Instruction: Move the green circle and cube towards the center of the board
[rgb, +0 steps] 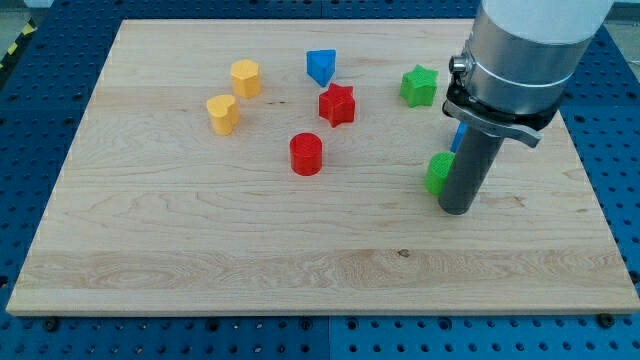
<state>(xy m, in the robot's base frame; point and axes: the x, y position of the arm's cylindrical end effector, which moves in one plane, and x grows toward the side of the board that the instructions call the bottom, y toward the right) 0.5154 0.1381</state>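
A green block (437, 172), round-edged and half hidden, sits on the board's right side, touching the left of my rod. My tip (456, 208) rests on the board just right of and below it. A blue block (456, 136) peeks out behind the rod, mostly hidden; its shape cannot be made out. A green star (419, 86) lies above them near the view's top.
A red cylinder (306, 154) and a red star (337, 104) lie near the board's middle. A blue triangular block (321, 67) is above the star. A yellow hexagon (245, 77) and a yellow heart (222, 114) lie upper left. The wooden board (200, 240) is edged by blue table.
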